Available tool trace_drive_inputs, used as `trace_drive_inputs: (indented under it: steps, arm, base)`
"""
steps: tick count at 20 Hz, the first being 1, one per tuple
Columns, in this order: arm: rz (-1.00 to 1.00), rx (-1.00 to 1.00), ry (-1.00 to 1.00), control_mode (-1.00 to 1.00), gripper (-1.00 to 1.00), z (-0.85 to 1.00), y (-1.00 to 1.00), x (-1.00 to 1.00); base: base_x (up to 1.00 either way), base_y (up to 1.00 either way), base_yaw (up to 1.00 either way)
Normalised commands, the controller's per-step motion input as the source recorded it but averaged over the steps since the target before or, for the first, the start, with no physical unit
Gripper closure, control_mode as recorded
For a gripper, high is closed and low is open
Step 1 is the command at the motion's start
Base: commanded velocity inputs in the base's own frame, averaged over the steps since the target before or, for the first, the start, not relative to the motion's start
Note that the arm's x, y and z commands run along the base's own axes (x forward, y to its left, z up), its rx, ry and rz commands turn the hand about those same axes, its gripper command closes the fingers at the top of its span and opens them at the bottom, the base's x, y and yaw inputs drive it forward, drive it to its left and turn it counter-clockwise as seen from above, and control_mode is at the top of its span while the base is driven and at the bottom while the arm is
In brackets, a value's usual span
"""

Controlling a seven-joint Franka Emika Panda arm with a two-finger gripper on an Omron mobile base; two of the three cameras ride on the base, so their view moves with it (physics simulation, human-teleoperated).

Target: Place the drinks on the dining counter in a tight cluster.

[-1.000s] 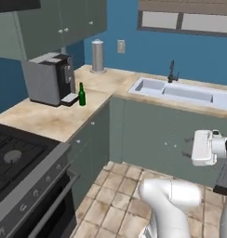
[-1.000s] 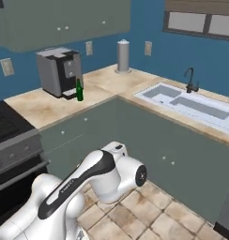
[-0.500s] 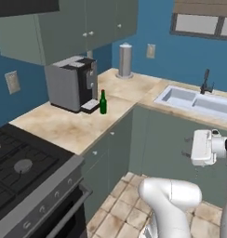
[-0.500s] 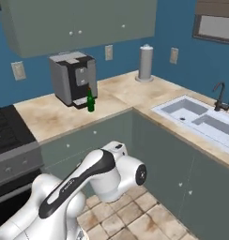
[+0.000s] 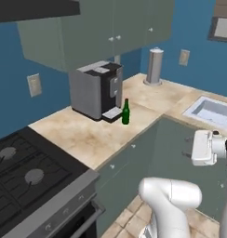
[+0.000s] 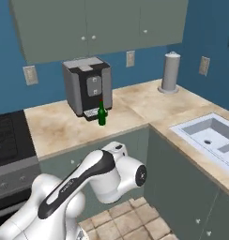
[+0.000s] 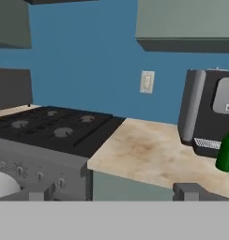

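One of the drinks, a slim dark green bottle (image 5: 126,112) (image 6: 102,114), stands upright on the kitchen counter right in front of the coffee machine (image 5: 97,89). In the hand view the green bottle (image 7: 226,154) is at the right edge, well beyond my gripper (image 7: 114,194). The gripper is open, its two tips wide apart with nothing between them. It hangs low in front of the cabinet fronts, level with the counter edge. The dining counter is out of view.
A black stove (image 5: 22,176) (image 7: 55,124) lies left of the beige kitchen counter (image 5: 83,135). A steel cylinder (image 5: 154,67) stands in the back corner and a sink (image 6: 208,136) is set in the right run. Cabinets hang above; tiled floor lies below.
The whole picture has slid right and drawn closer, so the base has driven and turned left. The stove has come further into view. The bottle stays by the coffee machine; the gripper stays open.
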Motion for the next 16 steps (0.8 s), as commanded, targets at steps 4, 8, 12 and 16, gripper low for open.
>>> trace_drive_inputs:
  steps: [4,8,12,16]
  arm:
    - [0.0,0.0,0.0,1.0,-1.0,0.0,0.0,0.0]
    - [0.0,0.0,0.0,1.0,-1.0,0.0,0.0,0.0]
    - [0.0,0.0,0.0,1.0,-1.0,0.0,0.0,0.0]
    - [0.0,0.0,0.0,1.0,-1.0,0.0,0.0,0.0]
  base:
    - [0.63,-0.13,0.35]
    - [0.51,-0.35,0.2]
    - [0.49,-0.38,0.18]
    - [0.48,-0.28,0.31]
